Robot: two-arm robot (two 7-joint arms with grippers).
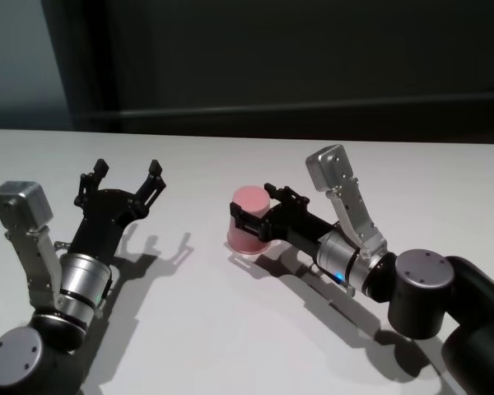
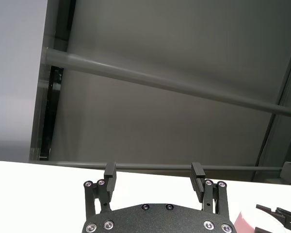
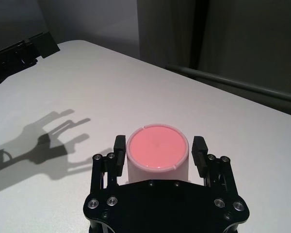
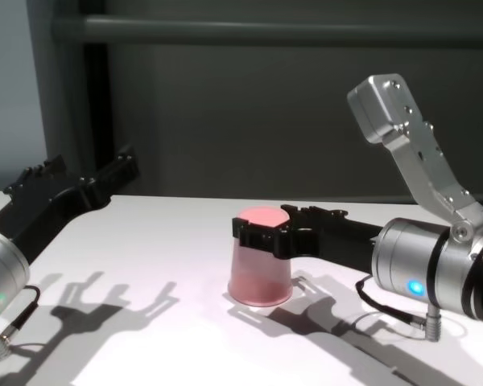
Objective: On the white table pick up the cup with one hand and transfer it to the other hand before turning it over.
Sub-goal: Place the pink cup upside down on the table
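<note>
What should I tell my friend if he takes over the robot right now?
Right gripper: jaws on either side of the cup, near its top; a small gap shows, so a grip isn't certain.
Left gripper: jaws open, empty, held off to the left of the cup.
Cup: upside down, wide rim on the white table, base facing up.
Done: cup looks turned over and set down.
Left: probably just pull the right gripper away.
</note>
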